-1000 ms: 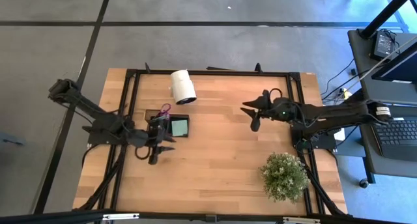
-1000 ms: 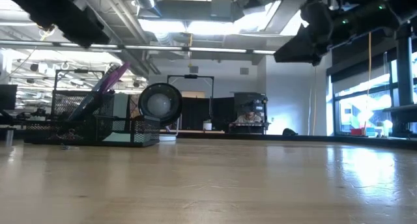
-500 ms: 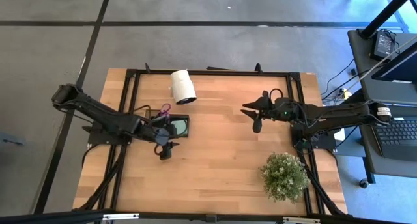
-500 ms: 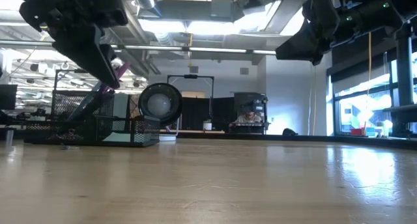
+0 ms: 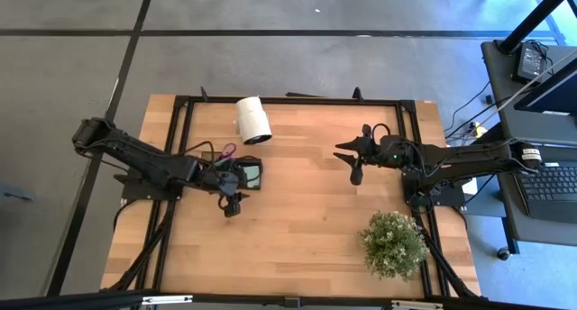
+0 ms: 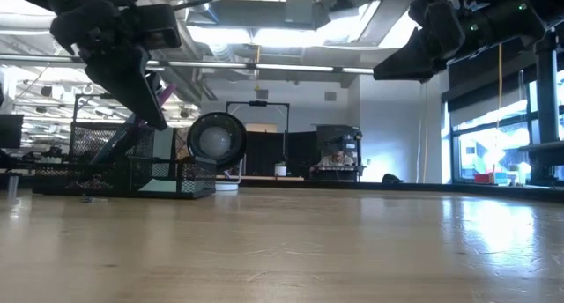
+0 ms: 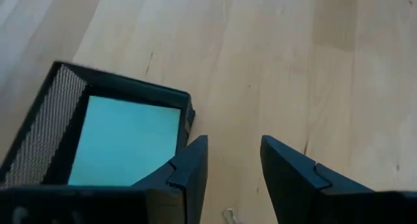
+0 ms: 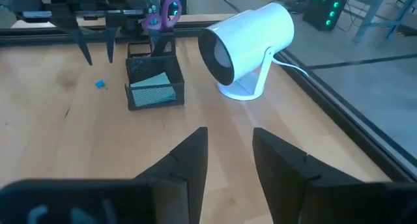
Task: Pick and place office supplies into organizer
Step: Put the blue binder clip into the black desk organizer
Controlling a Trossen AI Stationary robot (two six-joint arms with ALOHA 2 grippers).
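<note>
The black mesh organizer (image 5: pixel 242 172) stands on the table's left half, with a light green sticky-note pad (image 7: pixel 124 143) lying flat in one compartment. Purple-handled scissors (image 8: pixel 161 12) stand upright in its taller part. My left gripper (image 7: pixel 234 142) hangs open just off the organizer's near corner, fingers slanting down, clear of the table. A small blue piece (image 8: pixel 99 84) lies on the wood below those fingers. My right gripper (image 8: pixel 229 129) waits open above the table's right half (image 5: pixel 352 161), with nothing between its fingers.
A white cylinder (image 5: pixel 253 121) on a stand sits at the far side, close behind the organizer. A bushy potted plant (image 5: pixel 393 242) stands near the right front corner. Bare wood lies between the two grippers.
My left gripper has swung a little toward the table's right edge and sunk, turning as it went; it now hangs by the organizer's near corner. In the low view it has come down into the picture. Its fingers stay apart.
</note>
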